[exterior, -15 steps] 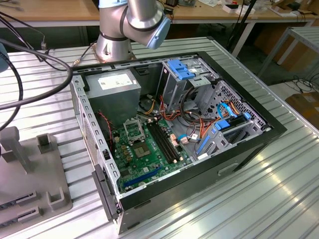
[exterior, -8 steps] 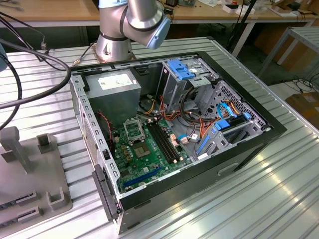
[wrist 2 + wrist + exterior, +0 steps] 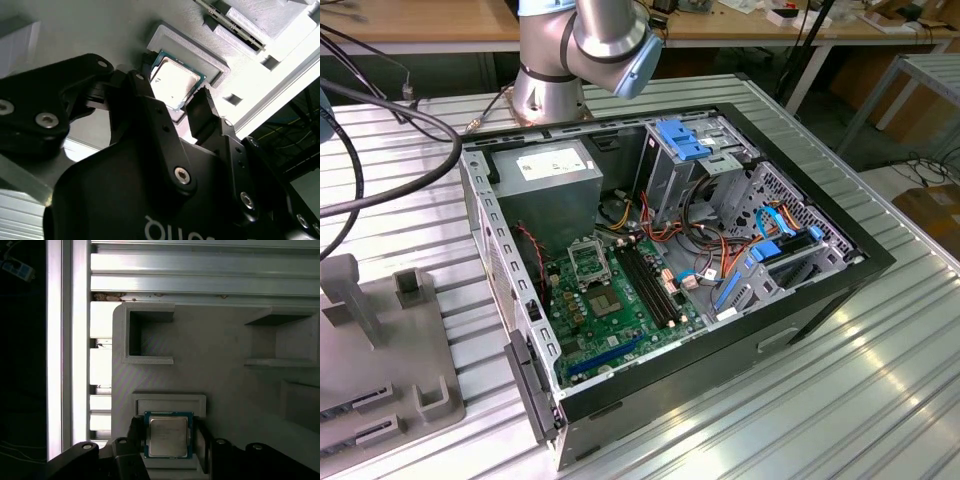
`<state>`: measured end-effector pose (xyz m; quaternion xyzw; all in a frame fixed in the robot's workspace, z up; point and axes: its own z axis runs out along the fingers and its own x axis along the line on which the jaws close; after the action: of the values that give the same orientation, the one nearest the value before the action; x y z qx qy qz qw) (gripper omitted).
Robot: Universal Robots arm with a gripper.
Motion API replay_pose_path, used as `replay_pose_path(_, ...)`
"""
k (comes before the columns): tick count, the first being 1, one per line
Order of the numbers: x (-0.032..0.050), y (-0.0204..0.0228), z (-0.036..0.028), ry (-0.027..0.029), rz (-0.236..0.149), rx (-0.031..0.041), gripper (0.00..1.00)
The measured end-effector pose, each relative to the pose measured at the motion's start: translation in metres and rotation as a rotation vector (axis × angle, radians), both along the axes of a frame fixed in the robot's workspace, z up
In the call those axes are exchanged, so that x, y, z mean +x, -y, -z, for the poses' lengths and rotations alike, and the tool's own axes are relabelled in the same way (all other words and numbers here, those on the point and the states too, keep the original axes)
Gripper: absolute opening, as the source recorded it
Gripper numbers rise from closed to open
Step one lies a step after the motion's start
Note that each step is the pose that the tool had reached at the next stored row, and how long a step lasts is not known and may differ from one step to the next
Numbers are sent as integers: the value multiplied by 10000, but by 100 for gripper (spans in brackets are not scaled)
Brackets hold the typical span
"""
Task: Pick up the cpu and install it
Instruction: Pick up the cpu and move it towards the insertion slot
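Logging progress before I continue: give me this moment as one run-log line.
phase: cpu pickup | pincer: straddling cpu | cpu: flat in grey holder on fixture plate | grip: unconfirmed | install: not done

Pincer point(image 3: 167, 434) pointing straight down, two fingers point(image 3: 200, 107) parted; arm base point(image 3: 550, 85) standing upright.

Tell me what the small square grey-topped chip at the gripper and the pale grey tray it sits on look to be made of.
The small square cpu: a dull grey metal lid, judging by its soft sheen, on a thin green board, likely fibreglass laminate. The pale grey tray: matte plastic, probably printed, judging by the fine ridged lines across its surface.
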<state>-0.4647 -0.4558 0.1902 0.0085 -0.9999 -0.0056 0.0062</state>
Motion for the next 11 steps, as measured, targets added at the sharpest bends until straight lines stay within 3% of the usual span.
replay_pose_path(2,0,0,0,0,-1,0,47)
replay_pose_path(11,5,0,0,0,-1,-1,47)
